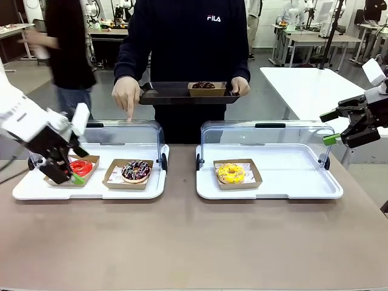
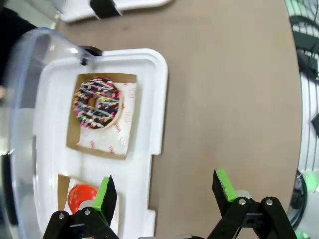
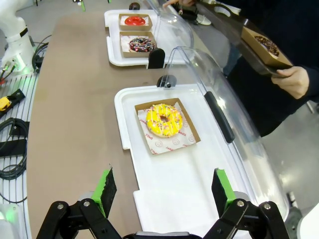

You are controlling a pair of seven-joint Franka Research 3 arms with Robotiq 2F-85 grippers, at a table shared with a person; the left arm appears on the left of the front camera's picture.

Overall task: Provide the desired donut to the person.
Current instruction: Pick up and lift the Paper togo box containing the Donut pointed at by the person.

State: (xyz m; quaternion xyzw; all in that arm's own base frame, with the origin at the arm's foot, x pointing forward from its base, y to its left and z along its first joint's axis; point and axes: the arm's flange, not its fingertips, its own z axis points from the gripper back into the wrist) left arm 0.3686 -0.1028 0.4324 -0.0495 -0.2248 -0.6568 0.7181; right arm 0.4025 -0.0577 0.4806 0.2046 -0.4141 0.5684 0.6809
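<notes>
Points one hand (image 1: 126,95) down over the clear lid (image 1: 148,130), seemingly choosing the chocolate sprinkled donut (image 1: 136,171); offers black tray (image 1: 167,97) to receive it; hovers left gripper (image 1: 77,165) wide open by the red donut (image 3: 134,20); parks right gripper (image 1: 330,127) wide open, clear.

Both arms posed with jaws spread wide, nothing gripped.
The left gripper (image 1: 77,165) is held low over the left end of the table (image 1: 182,242), fingers angled downward; the right gripper (image 1: 330,127) is held raised beyond the far right corner, fingers pointed inward.
</notes>
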